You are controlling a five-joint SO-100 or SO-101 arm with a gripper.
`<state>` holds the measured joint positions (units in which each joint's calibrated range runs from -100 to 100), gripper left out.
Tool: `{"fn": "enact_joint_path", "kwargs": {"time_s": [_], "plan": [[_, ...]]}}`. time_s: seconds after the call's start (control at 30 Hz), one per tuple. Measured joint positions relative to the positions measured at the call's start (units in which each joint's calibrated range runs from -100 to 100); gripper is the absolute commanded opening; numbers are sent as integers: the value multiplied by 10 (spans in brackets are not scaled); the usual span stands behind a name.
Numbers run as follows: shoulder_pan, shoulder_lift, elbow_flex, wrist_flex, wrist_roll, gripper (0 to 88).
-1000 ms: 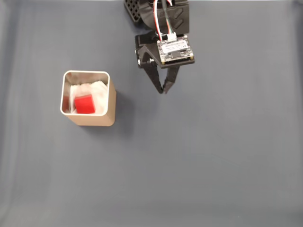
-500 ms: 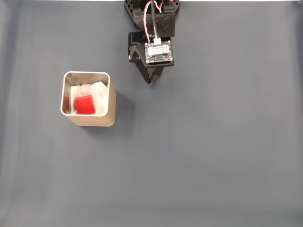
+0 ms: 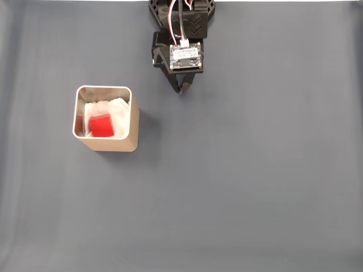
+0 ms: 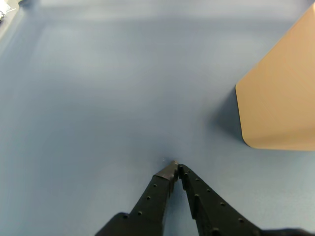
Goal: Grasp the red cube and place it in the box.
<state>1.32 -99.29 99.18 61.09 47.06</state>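
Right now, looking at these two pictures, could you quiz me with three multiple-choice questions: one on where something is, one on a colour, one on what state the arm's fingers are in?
1. Where is the red cube?
A. On the bare table
B. Inside the box
C. Between the arm's fingers

2. What colour is the table surface?
A. Grey-blue
B. White
C. Green

3. How do the arm's fingers stand?
A. Wide open
B. Shut on the cube
C. Shut, holding nothing

Answers:
1. B: in the fixed view the cube lies on the white lining inside the box's rim.
2. A: both views show a plain grey-blue surface.
3. C: in the wrist view the tips of the gripper meet with nothing between them.
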Motion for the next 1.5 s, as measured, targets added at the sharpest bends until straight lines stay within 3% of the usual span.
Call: {"fn": "enact_joint_path", "kwargs": {"time_s": [0.37, 0.67, 1.5], "plan": [[8, -1, 0, 128, 28, 3], [8, -1, 0, 139, 1, 9], [-21, -5, 0, 141, 0, 9]]}}
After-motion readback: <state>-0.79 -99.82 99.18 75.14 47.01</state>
